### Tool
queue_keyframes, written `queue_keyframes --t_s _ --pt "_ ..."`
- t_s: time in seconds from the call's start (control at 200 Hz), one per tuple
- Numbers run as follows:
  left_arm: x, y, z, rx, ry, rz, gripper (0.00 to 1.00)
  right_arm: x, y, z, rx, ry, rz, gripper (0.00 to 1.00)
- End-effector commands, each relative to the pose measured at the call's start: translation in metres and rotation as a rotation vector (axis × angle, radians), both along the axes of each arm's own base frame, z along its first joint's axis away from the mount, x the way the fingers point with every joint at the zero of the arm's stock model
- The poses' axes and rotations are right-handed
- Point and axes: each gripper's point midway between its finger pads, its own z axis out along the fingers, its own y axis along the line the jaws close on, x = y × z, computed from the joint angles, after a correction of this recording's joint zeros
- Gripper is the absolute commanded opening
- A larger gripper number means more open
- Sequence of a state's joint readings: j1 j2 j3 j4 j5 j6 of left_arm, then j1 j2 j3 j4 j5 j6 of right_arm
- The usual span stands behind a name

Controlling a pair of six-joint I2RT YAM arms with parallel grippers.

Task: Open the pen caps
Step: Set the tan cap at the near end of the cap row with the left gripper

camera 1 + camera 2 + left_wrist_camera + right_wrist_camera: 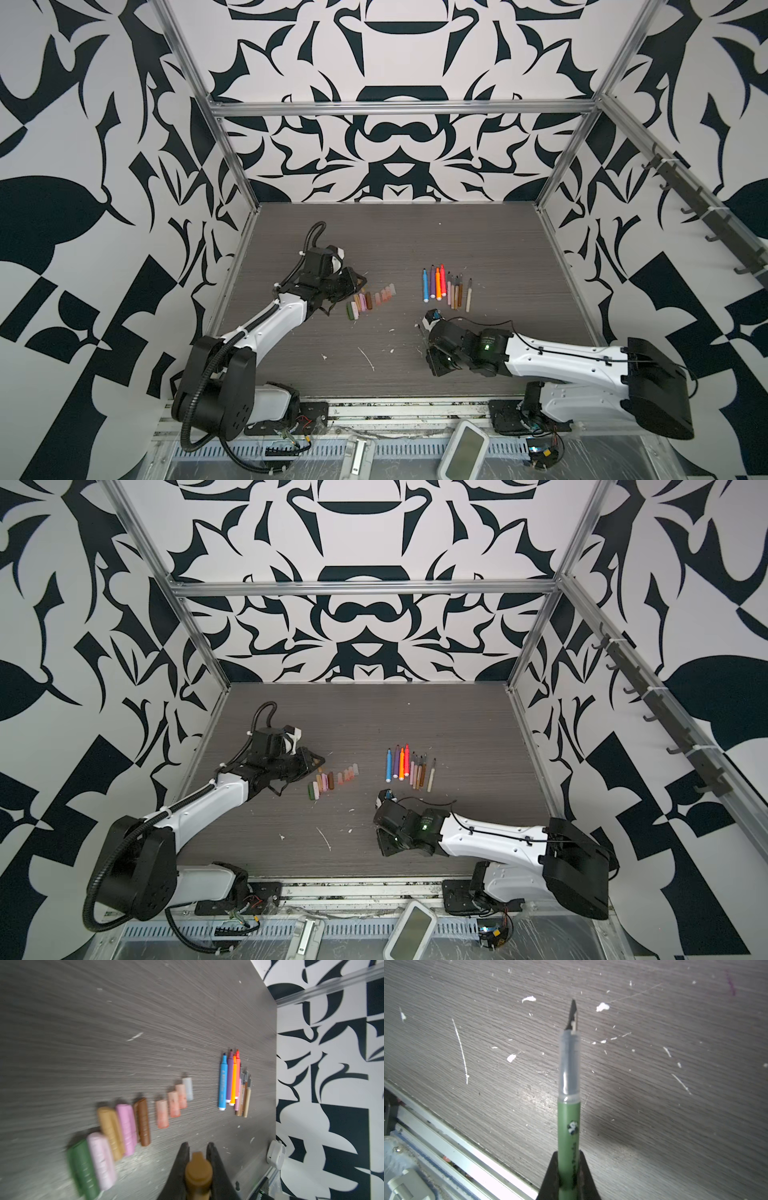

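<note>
Grip: my left fingers [181, 1167] pinch a brown cap [198, 1172], near the cap row [126, 1128].
Pen: green pen [569, 1126], nib bare, clamped in my right fingers [549, 1178].
Risk: sloppy drop could scatter that row (nib may mark the surface [675, 1126]).

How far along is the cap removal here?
Done: loose caps lie in a row, uncapped pens in another. In hand: left gripper jaws clamp a brown cap, right gripper jaws a bare green pen. Left: setting both down; no capped pen shows.

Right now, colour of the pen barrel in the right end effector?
Green pen barrel; shows best in right wrist view.
</note>
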State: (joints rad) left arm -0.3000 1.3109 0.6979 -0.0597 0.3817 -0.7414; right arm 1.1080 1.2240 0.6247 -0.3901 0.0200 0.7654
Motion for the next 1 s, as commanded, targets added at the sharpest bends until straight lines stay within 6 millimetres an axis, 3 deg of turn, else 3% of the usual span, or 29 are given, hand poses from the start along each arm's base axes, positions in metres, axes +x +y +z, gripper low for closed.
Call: queue_keyframes --t_s 0.0,0.21,0.485,0.995 --pt "-0.019 0.026 -0.03 0.045 0.076 0.029 0.0 0.004 0.003 0.003 0.018 -0.02 -0.016 0.0" --pt "-0.038 0.044 -0.045 0.121 0.088 0.023 0.0 0.004 0.001 -0.004 0.007 -0.013 -0.019 0.0" --pt "-0.044 0.046 -0.073 0.163 0.204 0.0 0.0 0.004 0.004 -0.008 0.004 -0.003 -0.021 0.0" --pt "-0.04 0.041 -0.081 0.161 0.243 -0.034 0.01 0.002 0.0 -0.011 0.002 0.005 -0.033 0.0"
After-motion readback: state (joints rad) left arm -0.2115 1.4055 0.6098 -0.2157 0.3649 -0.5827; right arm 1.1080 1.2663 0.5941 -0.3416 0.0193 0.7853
